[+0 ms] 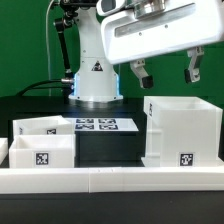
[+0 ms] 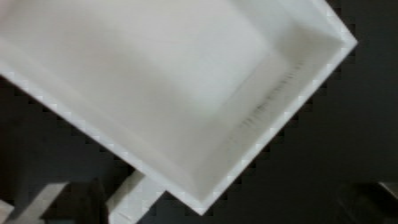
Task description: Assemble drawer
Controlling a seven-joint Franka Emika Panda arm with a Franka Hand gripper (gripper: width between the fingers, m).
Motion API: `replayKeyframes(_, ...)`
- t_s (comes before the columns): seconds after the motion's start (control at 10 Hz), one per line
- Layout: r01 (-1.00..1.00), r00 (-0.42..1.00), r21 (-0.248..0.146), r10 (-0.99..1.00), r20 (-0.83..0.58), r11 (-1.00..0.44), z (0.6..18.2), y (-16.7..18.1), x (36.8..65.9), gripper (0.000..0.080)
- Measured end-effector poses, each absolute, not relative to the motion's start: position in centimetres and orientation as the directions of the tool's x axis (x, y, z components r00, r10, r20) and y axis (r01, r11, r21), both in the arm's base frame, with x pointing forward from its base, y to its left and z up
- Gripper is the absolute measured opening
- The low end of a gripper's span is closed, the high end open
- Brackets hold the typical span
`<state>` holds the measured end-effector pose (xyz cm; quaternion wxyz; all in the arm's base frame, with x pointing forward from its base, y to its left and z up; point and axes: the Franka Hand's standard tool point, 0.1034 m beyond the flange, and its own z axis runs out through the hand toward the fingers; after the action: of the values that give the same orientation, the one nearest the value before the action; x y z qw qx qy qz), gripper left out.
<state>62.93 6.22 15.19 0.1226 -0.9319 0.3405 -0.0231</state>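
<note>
The drawer's large white box housing stands on the exterior view's right, with a square tag low on its front. Two smaller white trays lie on the left: one further back, one nearer the front with a tag on its face. My gripper hangs above the housing, open and empty, its fingers wide apart and well clear of the top rim. In the wrist view the housing fills most of the picture, seen from above and turned at a slant. My fingertips barely show there.
The marker board lies on the black table between the trays and the housing. A low white rail runs along the front edge. The robot's base stands behind the marker board.
</note>
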Motion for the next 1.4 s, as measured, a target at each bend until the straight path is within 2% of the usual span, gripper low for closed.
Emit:
replayKeyframes(0.2, -0.546, 0.828, -0.246, -0.56, -0.015, -0.801, 15.1, 6.1, 62.9, 0.0649)
replayKeyframes(0.3, -0.35, 0.933, -0.216, -0.36, 0.011, -0.912, 15.2, 5.6, 62.5, 0.0649)
replayKeyframes(0.4, -0.177, 0.981, -0.195, -0.188, 0.042, -0.965, 15.4, 4.7, 62.3, 0.0649)
replayKeyframes(0.5, -0.042, 0.996, -0.182, -0.055, 0.067, -0.982, 15.4, 3.6, 61.7, 0.0649)
replayKeyframes(0.6, 0.094, 0.993, -0.151, 0.082, 0.086, -0.984, 14.9, 2.2, 60.3, 0.0649)
replayKeyframes(0.8, 0.111, 0.991, -0.145, 0.098, 0.094, -0.983, 14.2, -0.2, 58.5, 0.0649)
replayKeyframes(1.1, 0.113, 0.991, -0.142, 0.101, 0.093, -0.983, 14.1, 0.0, 58.6, 0.0649)
replayKeyframes(1.2, 0.2, 0.976, -0.117, 0.186, 0.116, -0.973, 13.3, -1.1, 58.1, 0.0649)
replayKeyframes(1.4, 0.206, 0.974, -0.092, 0.196, 0.113, -0.974, 11.4, -4.2, 56.1, 0.0649)
